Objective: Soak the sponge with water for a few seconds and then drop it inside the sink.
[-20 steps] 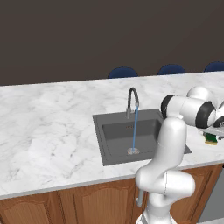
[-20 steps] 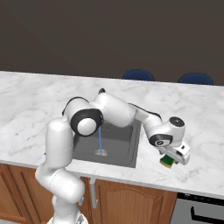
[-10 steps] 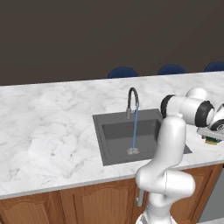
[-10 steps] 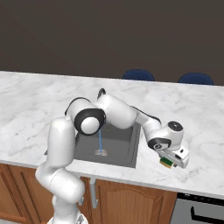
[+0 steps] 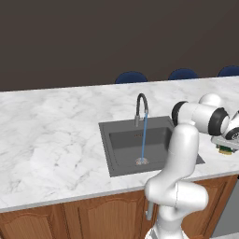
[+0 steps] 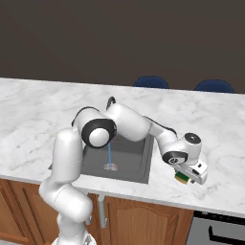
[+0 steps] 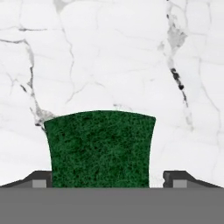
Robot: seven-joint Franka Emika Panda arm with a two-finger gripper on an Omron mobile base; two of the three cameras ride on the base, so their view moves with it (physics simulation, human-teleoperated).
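Observation:
The sponge (image 7: 100, 148) lies green side up on the marble counter, right of the sink (image 5: 105, 140). My gripper (image 7: 108, 181) is down over it, open, with one fingertip on each side. The left fingertip (image 7: 43, 180) meets the sponge's edge. A narrow gap shows between the sponge and the right fingertip (image 7: 175, 180). From the base the sponge (image 6: 181, 178) peeks out under the hand, as does a sliver of sponge (image 5: 226, 150) at the right edge. Water (image 5: 144, 137) runs in a thin blue stream from the faucet (image 5: 141, 105) to the drain.
The counter's front edge (image 6: 191, 203) is close to the sponge. My arm reaches across the sink's right side. Blue chair backs (image 5: 131, 77) stand behind the counter. A dark appliance (image 6: 215, 229) sits below the counter at the right.
The fingers have drawn in a little around the sponge. The arm has barely shifted, and the sponge lies where it did. The water keeps running.

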